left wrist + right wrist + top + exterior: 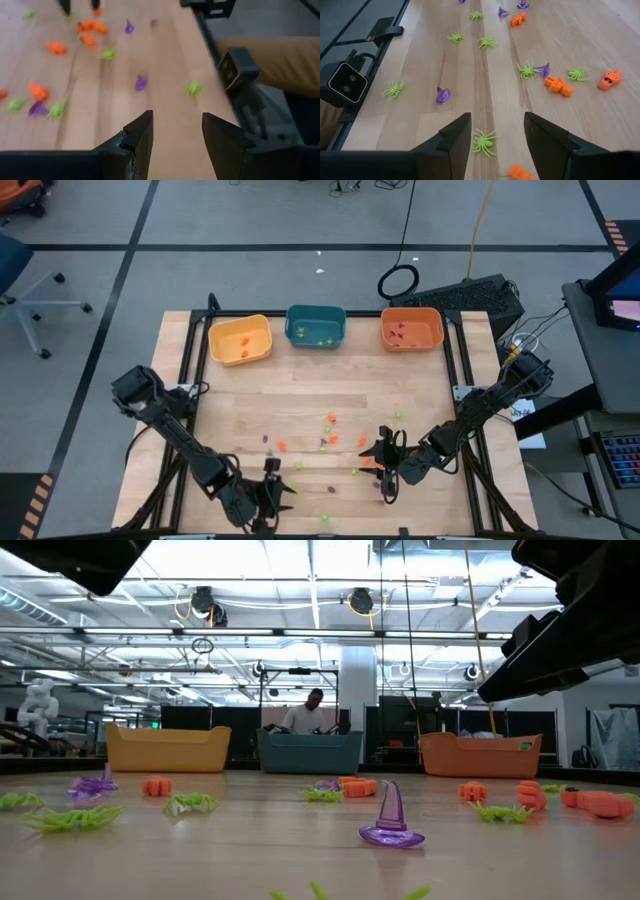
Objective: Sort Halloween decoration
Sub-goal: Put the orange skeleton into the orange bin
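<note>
Dozens of light, stiff trinkets (559, 85) (likely skittish); right gripper (496, 137), parted and empty, straddles a green spider (483, 140): pinch its body.

We see the Halloween decoration (330, 442), tiny orange, green and purple trinkets, scattered on the table (300, 390) toward its near edge.

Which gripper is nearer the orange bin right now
Right. The right gripper hovers over the scattered trinkets on the orange bin's side of the table; the left gripper sits at the near edge, farther across from it.
</note>
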Controlling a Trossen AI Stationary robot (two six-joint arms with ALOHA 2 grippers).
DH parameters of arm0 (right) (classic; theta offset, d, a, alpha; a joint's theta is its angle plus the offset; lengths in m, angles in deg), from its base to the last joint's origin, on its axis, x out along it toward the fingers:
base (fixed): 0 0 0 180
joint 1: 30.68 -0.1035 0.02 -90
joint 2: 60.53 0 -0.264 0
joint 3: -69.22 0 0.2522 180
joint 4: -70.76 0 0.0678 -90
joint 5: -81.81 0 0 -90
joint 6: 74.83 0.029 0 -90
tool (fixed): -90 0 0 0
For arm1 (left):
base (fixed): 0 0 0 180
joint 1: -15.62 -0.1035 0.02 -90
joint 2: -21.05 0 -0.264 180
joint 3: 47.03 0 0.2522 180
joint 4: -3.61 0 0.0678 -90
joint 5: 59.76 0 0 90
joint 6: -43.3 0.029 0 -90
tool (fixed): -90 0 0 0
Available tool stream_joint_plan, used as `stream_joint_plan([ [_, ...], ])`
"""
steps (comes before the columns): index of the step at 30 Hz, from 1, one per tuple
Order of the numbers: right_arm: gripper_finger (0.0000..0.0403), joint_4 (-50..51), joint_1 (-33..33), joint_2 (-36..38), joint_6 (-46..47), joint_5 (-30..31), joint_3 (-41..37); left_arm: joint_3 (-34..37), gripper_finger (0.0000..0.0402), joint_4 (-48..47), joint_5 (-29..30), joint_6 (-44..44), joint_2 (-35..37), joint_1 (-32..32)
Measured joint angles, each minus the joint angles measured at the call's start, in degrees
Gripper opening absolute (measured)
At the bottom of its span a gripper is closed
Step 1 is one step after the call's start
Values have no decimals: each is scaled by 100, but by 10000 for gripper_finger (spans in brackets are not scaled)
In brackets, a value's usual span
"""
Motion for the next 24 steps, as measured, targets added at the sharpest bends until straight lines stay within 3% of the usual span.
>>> stream_joint_plan([
  [10, 171, 4, 0, 0, 16, -2, 0, -876, 168, -1309, -18, -102, -815, 50],
  [24, 171, 27, 0, 0, 20, -2, 0, -907, 168, -1571, 261, -266, -825, -156],
])
